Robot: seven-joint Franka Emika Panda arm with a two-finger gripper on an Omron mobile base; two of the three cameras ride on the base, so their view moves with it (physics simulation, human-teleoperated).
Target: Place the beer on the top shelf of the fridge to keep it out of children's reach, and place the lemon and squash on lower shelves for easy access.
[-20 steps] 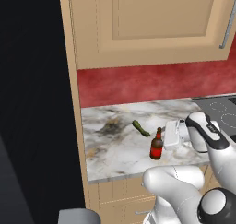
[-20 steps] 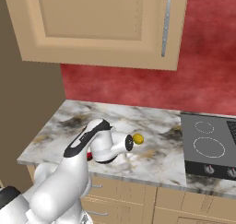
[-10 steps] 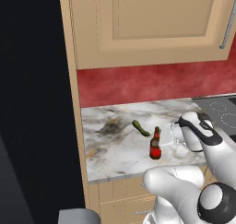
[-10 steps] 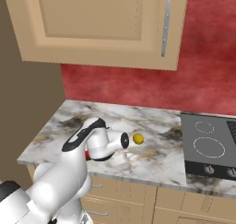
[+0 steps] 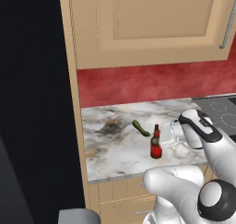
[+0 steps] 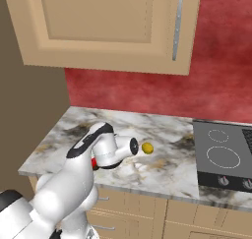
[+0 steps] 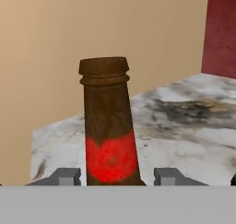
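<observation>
So, fingers (image 7: 68, 176): closed, one tip on each side of the beer's lower neck, holding it
Gripper (image 7: 115, 177): pointed sideways at the bottle, low over the counter; from the left base view it (image 5: 164, 138) sat just to the right of the bottle
Beer (image 7: 109, 135): upright in my grip, just starting to lift off the counter, brown neck and cap dead centre in my hand view, red label at tip height; in the left base view it (image 5: 156, 147) showed toward the front half of the marble, and in the right base view just a scrap of red peeked out behind my arm
Squash (image 5: 141, 128): lay flat on the marble, just behind and left of the bottle, near it but not touching
Lemon (image 6: 146, 147): sat on the counter just beyond my wrist in the right base view, between me and the cooktop, apart from both
Counter (image 5: 110, 149): grey-white marble with a dark smudge toward its back left
Fridge (image 5: 32, 103): black side filled the left of the left base view, right up against the counter's end
Cooktop (image 6: 224, 154): dark, set into the counter off to the right
Cupboard (image 5: 152, 20): tan wood, hung above a red backsplash (image 5: 138, 85)
</observation>
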